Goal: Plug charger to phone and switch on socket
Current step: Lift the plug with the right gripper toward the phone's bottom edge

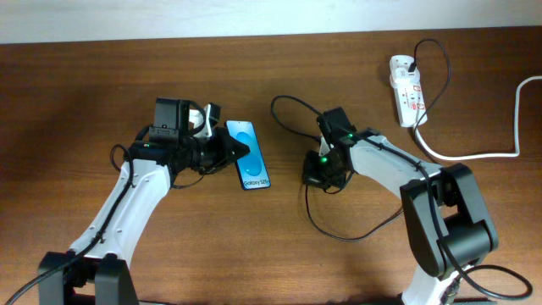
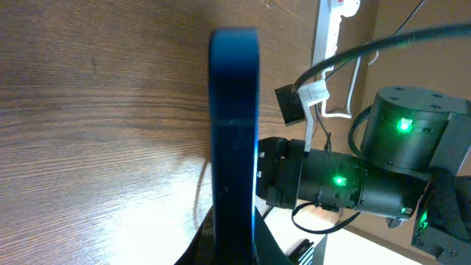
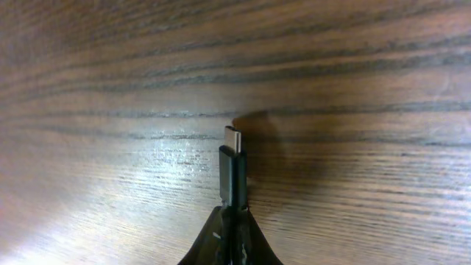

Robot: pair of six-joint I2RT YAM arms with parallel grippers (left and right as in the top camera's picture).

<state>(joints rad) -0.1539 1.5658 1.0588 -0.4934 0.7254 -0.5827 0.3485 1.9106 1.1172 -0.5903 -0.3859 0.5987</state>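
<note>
Jaws were clamped on both arms: left jaws gripping the phone (image 1: 248,155) by its edge, right jaws pinching the charger (image 3: 233,177), tip jutting ahead of them. Held so narrowly, it looked liable to twist and miss the phone.

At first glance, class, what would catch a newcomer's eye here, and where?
The bright blue phone sits near the centre, gripped by the left gripper. Right of it, the right gripper pinches the black charger just behind its connector tip. The white socket lies at the far right.
</note>
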